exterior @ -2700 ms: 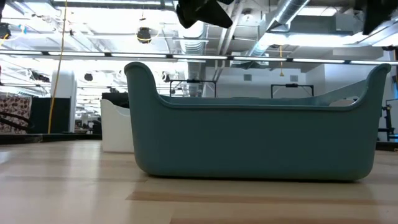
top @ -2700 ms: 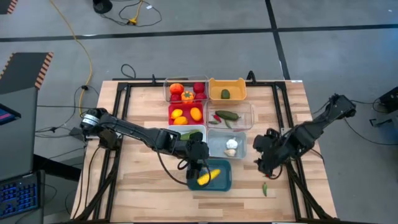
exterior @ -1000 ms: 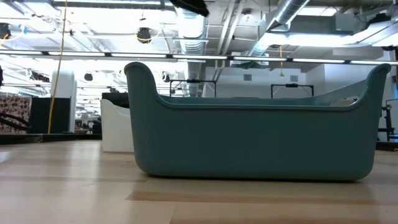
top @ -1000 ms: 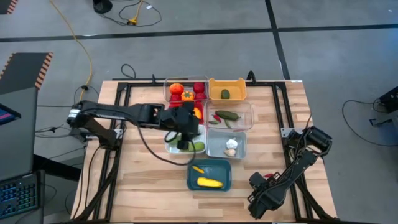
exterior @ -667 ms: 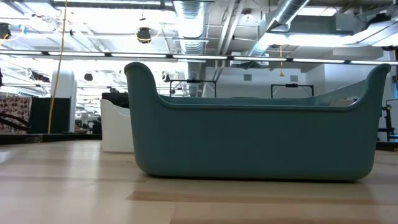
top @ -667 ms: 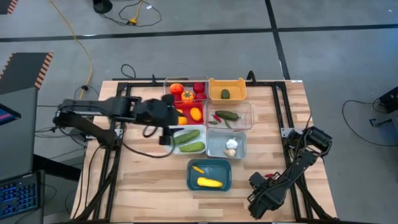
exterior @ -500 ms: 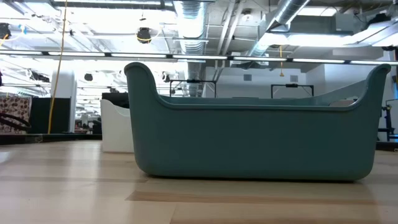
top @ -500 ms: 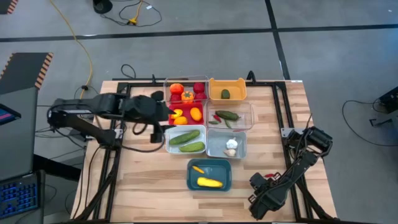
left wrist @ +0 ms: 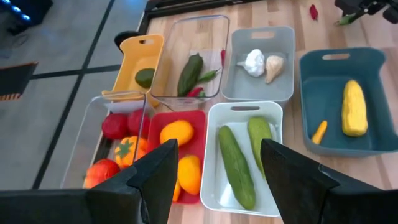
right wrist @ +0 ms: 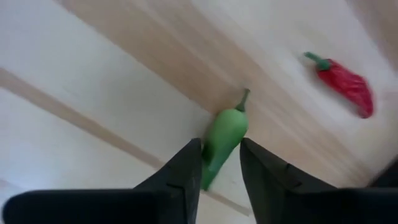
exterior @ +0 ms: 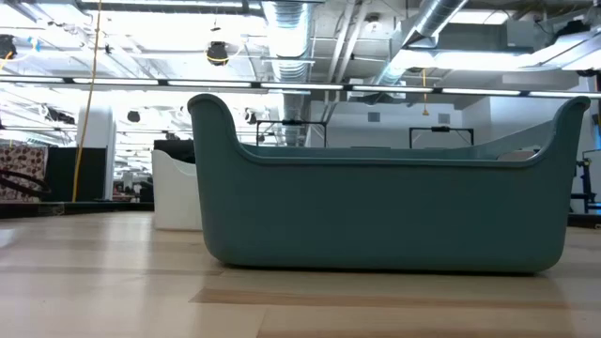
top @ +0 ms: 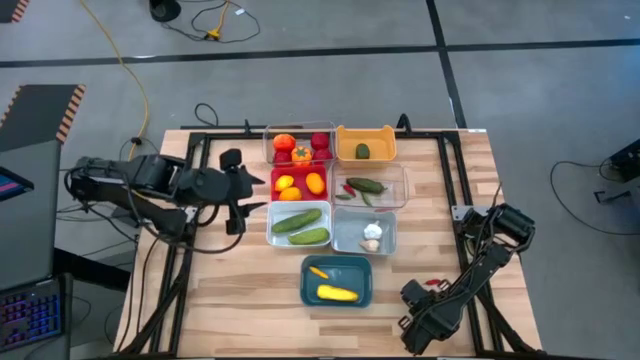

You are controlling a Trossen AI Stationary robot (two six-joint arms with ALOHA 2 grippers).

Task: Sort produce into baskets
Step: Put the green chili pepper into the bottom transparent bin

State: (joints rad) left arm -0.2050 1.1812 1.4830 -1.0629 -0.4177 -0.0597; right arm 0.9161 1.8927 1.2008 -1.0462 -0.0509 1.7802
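Right jaws point(right wrist: 219, 163) are closing around a green chili point(right wrist: 224, 138) at the bench's point(top: 220, 290) front edge, one red chili point(right wrist: 346, 84) beyond; left jaws point(left wrist: 214, 163) hang released before seven baskets point(left wrist: 252, 155).

Glossy green chili point(right wrist: 225, 138); pale wood table point(top: 250, 290).

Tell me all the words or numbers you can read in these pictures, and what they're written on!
None can be read: no words, labels or numbers show on the small plastic baskets, the toy fruits and vegetables, the wooden table or the dark robot arms.
The blue-lit screen at the picture's left edge is too small to read.
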